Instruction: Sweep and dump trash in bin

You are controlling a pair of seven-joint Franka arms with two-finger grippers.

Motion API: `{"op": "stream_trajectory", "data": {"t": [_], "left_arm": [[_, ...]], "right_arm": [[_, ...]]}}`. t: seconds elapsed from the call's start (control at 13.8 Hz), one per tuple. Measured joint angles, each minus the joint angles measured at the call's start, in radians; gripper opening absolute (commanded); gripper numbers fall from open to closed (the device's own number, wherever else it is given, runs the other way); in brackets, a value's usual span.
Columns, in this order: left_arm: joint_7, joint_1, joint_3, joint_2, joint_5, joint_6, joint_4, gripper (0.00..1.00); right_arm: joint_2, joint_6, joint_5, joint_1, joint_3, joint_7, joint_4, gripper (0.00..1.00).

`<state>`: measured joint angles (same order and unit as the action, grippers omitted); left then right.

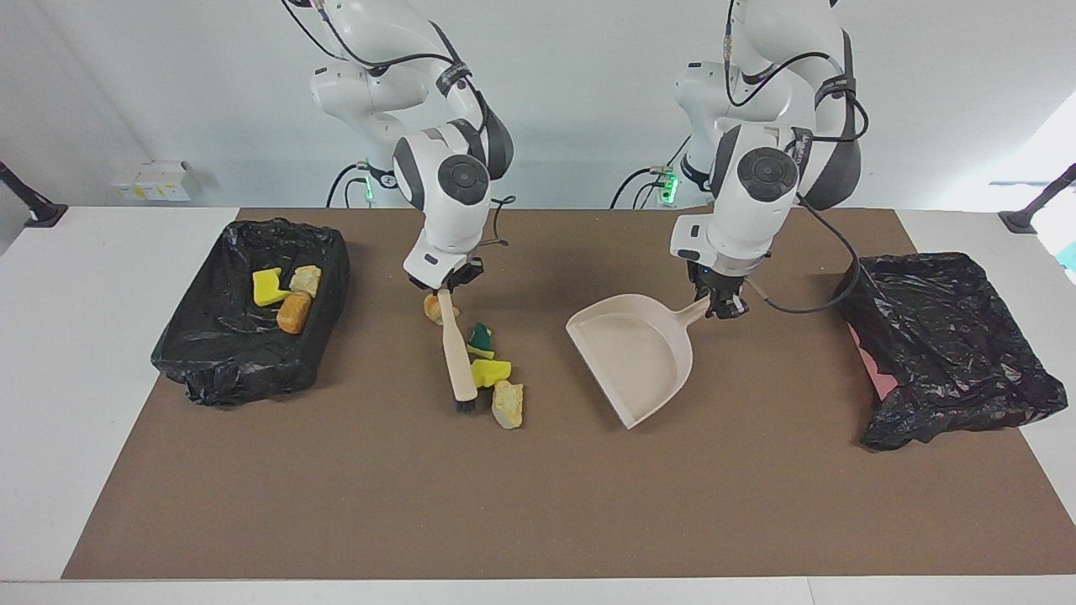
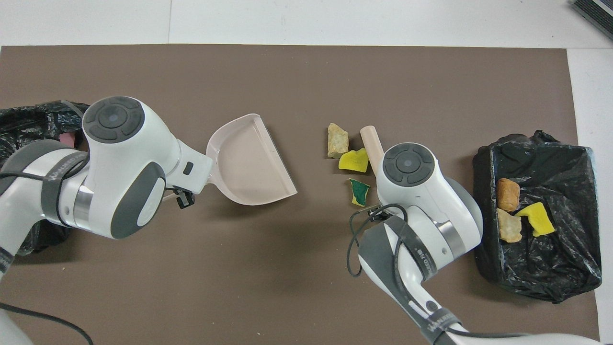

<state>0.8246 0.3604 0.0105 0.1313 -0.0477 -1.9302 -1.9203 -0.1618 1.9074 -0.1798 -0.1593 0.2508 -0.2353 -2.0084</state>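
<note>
While three scraps already lie in the black-bagged bin (image 1: 252,323) at the right arm's end of the table, I judge the step in hand is the second sweep, and I place everything against the beige plastic dustpan (image 1: 630,357) held mid-table.

Nearest the robots, my left gripper (image 1: 721,304) is clamped on the dustpan's handle, its fingers closed around the stub; the pan looks to be held up above the brown mat (image 1: 538,504), its open mouth turned toward the right arm's end. My right gripper (image 1: 445,286) is closed on the top of the beige-handled brush with dark bristles (image 1: 458,361), which slants away from the robots down to the mat.

A tan bread-like chunk (image 1: 434,308) sits right by the brush's handle, on the side away from the dustpan. Between brush and dustpan, touching or just beside the brush, lie a green-and-yellow sponge bit (image 1: 481,339), then a yellow sponge wedge (image 1: 491,371), then a pale bread-like chunk (image 1: 508,404) farthest from the robots. They lie well apart from the pan's lip.

Next, as I see it, I must drag the brush toward the dustpan so the three pieces ride in, holding the pan steady. The chunk on the wrong side of the brush will need its own pass. A second black bag (image 1: 950,344) lies at the left arm's end.
</note>
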Motion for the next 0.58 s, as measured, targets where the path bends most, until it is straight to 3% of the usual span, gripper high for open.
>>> {"op": "stream_trajectory", "data": {"t": [0.36, 0.58], "left_arm": [[0.001, 0.067, 0.008, 0.039, -0.079, -0.111, -0.024, 0.00], [0.001, 0.072, 0.008, 0.047, -0.085, -0.114, -0.024, 0.00]], "right_arm": [[-0.132, 0.025, 0.012, -0.007, 0.003, 0.031, 0.117, 0.00], [-0.153, 0.024, 0.125, -0.054, 0.006, 0.031, 0.145, 0.00]]}}
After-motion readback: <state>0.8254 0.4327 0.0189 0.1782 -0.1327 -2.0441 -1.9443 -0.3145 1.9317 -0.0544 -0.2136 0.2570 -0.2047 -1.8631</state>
